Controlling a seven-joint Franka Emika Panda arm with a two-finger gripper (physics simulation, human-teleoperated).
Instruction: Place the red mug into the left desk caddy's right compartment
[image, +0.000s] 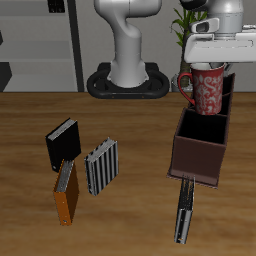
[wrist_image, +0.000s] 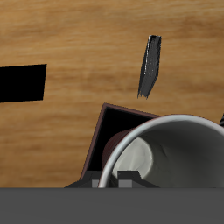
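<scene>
The red mug (image: 208, 92), speckled with a white inside, hangs in my gripper (image: 214, 66), which is shut on its rim. It is upright, handle toward the table's middle, held above the front part of the left desk caddy (image: 200, 158), the dark reddish-brown open box. It does not touch the caddy. In the wrist view the mug's white rim (wrist_image: 140, 133) fills the frame near my gripper, and part of the caddy's wall (wrist_image: 96, 140) shows beneath it. The mug hides most of the caddy's compartments, so I cannot tell which one lies directly below.
A thin dark book (image: 185, 210) lies just in front of the caddy; it also shows in the wrist view (wrist_image: 150, 66). A black book (image: 62, 142), a grey striped object (image: 102, 166) and an orange-brown book (image: 66, 191) stand across the table. The robot base (image: 127, 80) is at the back.
</scene>
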